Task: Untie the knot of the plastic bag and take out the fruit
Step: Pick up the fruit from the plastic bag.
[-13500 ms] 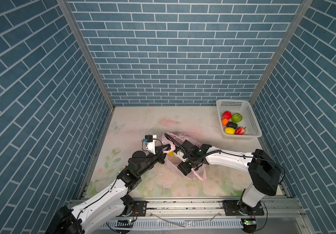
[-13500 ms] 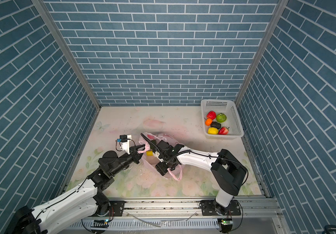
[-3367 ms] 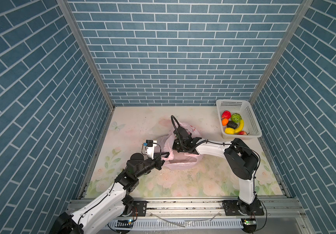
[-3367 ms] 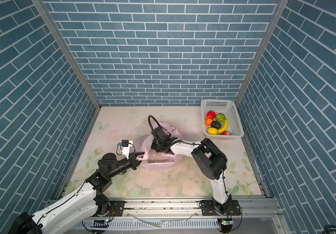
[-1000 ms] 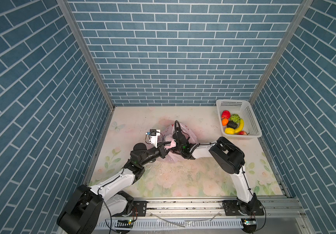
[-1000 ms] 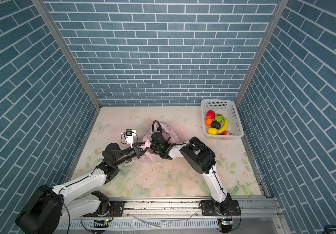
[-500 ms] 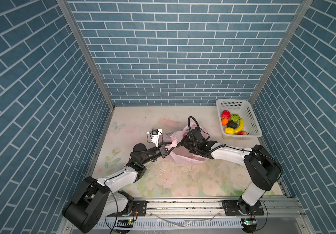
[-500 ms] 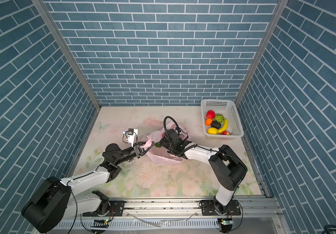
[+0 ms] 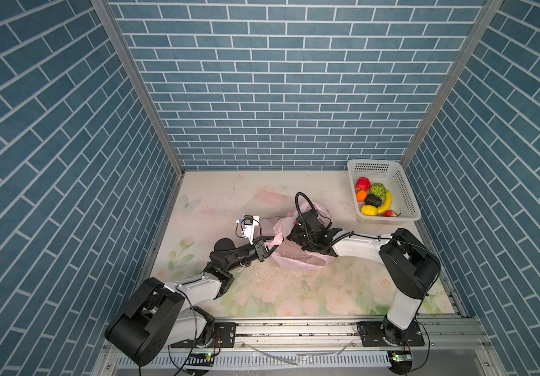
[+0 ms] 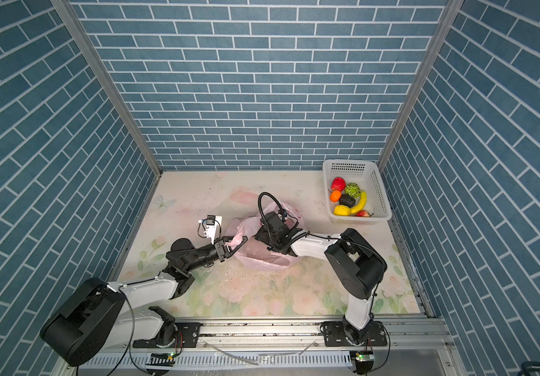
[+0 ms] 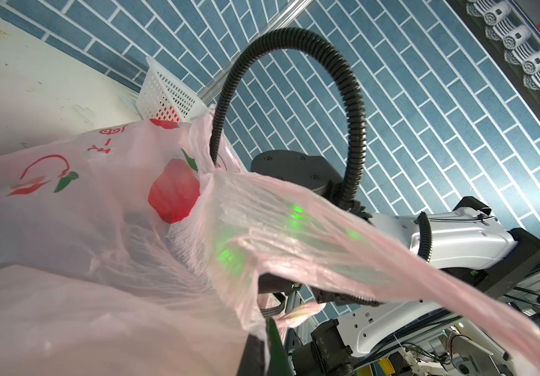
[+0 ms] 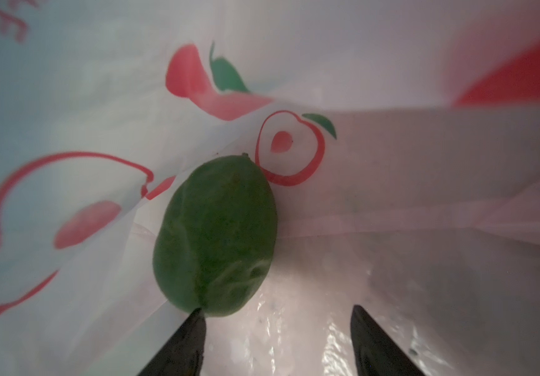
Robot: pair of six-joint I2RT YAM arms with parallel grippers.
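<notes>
Right gripper (image 12: pixel 276 311): jaws wide apart, nothing btwn them, deep inside the plastic bag (image 12: pixel 425 156). One dark fingertip (image 12: pixel 193 322) sits right at the near end of a green fruit (image 12: pixel 216 234); can't tell if it actually touches. The green fruit is oval and lies on the bag's film w/ red apple prints around it. It is off to one side of the gap btwn the jaws, not in it. From above, film hides the gripper tips. Only the right arm (image 9: pixel 356 247) shows, reaching into the bag's open mouth, w/ a black cable hose (image 11: pixel 358 107) arching over its wrist.

Left gripper (image 9: pixel 270 249): closed tight, pinching a bunched strip of the bag's pink film at the mouth edge on the left arm's side. Left gripper (image 10: pixel 235 246) reads the same in both top views. The left wrist view shows that strip stretched taut from the fingers (image 11: pixel 255 358), w/ the rest of the plastic bag (image 11: pixel 66 201) slack beyond.

The plastic bag (image 9: pixel 298 258) lies approx mid-bench btwn the two arms, sagging on the flower-print bench (image 9: pixel 229 195).

A white perforated basket (image 9: pixel 405 192) stands at the bench's far right corner, well apart from the bag. The fruit in it: red (image 9: pixel 363 184), green (image 9: pixel 378 189), orange (image 9: pixel 361 195), dark brown (image 9: pixel 372 200), a yellow banana (image 9: pixel 386 201), another yellow (image 9: pixel 368 210) and a small red one (image 9: pixel 390 214).
</notes>
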